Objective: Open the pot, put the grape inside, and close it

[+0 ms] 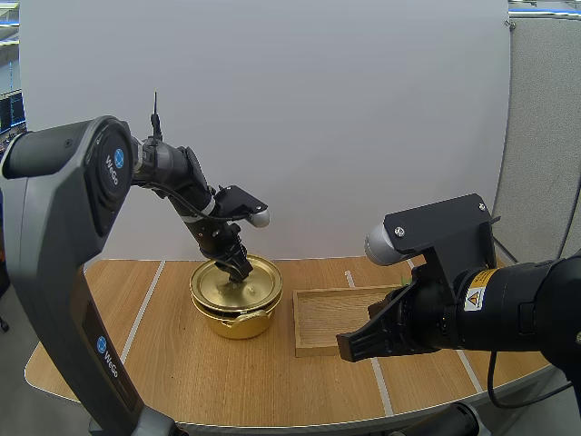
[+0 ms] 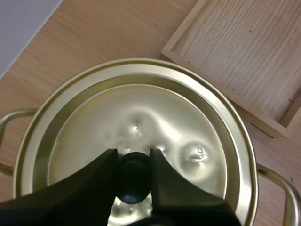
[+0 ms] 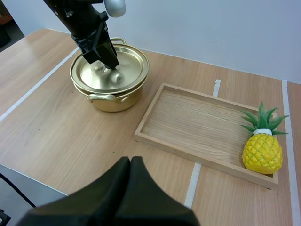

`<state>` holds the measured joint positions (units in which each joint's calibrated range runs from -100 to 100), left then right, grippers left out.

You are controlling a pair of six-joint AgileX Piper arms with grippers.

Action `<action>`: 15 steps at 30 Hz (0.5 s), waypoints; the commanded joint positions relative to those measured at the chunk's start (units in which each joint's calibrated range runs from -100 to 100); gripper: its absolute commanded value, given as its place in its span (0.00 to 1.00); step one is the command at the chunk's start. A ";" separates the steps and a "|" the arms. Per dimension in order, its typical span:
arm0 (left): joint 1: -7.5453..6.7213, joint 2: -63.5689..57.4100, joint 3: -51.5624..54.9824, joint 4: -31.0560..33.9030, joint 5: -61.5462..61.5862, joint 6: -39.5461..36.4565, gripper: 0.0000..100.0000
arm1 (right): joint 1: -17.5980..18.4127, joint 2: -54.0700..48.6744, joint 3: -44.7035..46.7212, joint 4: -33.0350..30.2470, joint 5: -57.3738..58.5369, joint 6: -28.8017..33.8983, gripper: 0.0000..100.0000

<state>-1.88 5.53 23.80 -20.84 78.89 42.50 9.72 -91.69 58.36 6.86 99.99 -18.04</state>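
Half the lid knob (image 2: pixel 134 183) hidden (between left tool (image 2: pixel 133 156) fingers); tray (image 2: pixel 244 52) cropped.

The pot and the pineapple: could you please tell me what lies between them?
In the right wrist view, bare table and the bare floor of the wooden tray lie between the pot and the pineapple, which stands in that tray.

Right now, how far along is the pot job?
Nearly finished: the pot has been opened and loaded, and the lid is going back on. In hand: the left hand pinches the lid's knob. Left: seat the lid on the pot and let go of its knob. The right hand is shut, empty.
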 commanded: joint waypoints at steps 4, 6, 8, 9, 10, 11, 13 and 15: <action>-0.17 1.43 1.86 -1.59 -3.96 0.86 0.00 | -0.27 -0.48 0.27 0.13 0.01 -0.56 0.00; -0.17 2.08 1.86 -1.59 -3.58 0.86 0.00 | -0.27 -0.48 0.27 0.13 0.01 -0.56 0.00; -0.17 2.65 1.86 -1.59 -3.40 0.86 0.00 | -0.27 -0.48 0.27 0.13 0.01 -0.56 0.00; -0.17 2.77 1.86 -1.59 -3.40 0.86 0.00 | -0.27 -0.48 0.27 0.13 0.01 -0.56 0.00; -0.17 2.77 1.86 -1.59 -3.40 0.86 0.00 | -0.27 -0.48 0.27 0.13 0.01 -0.56 0.00; -0.17 2.78 1.86 -1.59 -3.40 0.86 0.00 | -0.27 -0.48 0.27 0.13 0.01 -0.56 0.00; -0.17 2.52 1.86 -1.59 -3.40 0.86 0.04 | -0.27 -0.48 0.27 0.13 0.01 -0.56 0.00; -0.17 1.95 1.86 -1.59 -3.40 0.86 0.20 | -0.27 -0.48 0.27 0.13 0.01 -0.56 0.00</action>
<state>-1.88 6.74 25.14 -21.79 77.24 43.17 9.72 -91.69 58.36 6.86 99.99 -18.04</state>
